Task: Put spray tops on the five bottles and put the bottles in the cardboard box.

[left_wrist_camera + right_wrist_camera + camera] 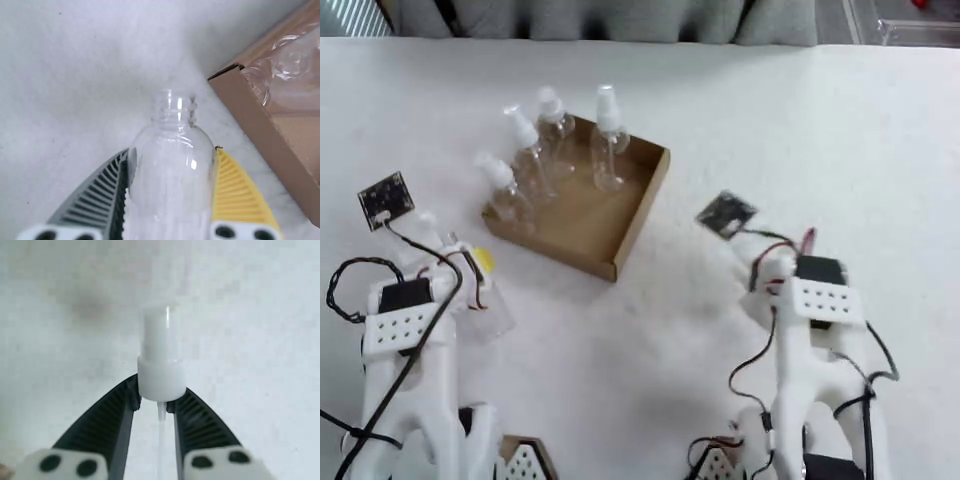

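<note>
Open shallow brown cardboard box (582,228) noted on the white table. Four clear plastic bottles fitted with white spray tops (507,190) (527,150) (555,128) (609,140) are seen upright inside it, grouped toward one side wall and the far corner. A fifth clear plastic bottle (172,130), uncapped with its threaded neck bare, is clamped in the left gripper (172,155) near a box corner. One loose white spray top (160,365) is pinched at its collar by the right gripper (159,390), thin dip tube trailing between the fingers.

Four bottles (610,150) stand in the cardboard box (590,215); the fifth bottle (172,165) is just beside its corner.
</note>
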Available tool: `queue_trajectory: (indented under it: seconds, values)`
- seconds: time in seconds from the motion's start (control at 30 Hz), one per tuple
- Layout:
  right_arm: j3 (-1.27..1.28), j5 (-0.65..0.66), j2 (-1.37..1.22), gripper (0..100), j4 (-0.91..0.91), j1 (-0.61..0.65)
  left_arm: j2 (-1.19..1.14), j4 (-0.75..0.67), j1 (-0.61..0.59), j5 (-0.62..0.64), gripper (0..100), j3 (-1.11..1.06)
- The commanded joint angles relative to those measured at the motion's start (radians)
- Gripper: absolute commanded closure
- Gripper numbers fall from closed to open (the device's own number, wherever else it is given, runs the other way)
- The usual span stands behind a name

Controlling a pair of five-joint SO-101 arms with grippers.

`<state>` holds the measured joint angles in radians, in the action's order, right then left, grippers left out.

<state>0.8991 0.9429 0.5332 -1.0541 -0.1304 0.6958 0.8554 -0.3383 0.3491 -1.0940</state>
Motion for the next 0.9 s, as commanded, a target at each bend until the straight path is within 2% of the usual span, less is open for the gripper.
queue_trajectory:
  seconds: [0.0, 0.2, 0.37, 0.57, 0.87]
  values:
    - [-0.043, -0.011, 0.005, 98.1, 0.068, -0.17, 0.042, -0.028, 0.015, -0.011, 98, 0.008]
    - [-0.041, -0.002, -0.024, 98.1, 0.14, -0.418, 0.042, -0.028, 0.018, -0.011, 98, 0.008]
    - [-0.048, -0.002, -0.209, 96.7, 0.289, -0.532, 0.038, -0.028, 0.018, -0.011, 98, 0.006]
    - [-0.051, 0.075, -0.41, 73.4, 0.472, -0.558, 0.038, -0.028, 0.019, -0.011, 98, 0.006]
    - [-0.051, 0.089, -0.294, 73.5, 0.478, -0.552, 0.036, -0.028, 0.019, -0.011, 98, 0.006]
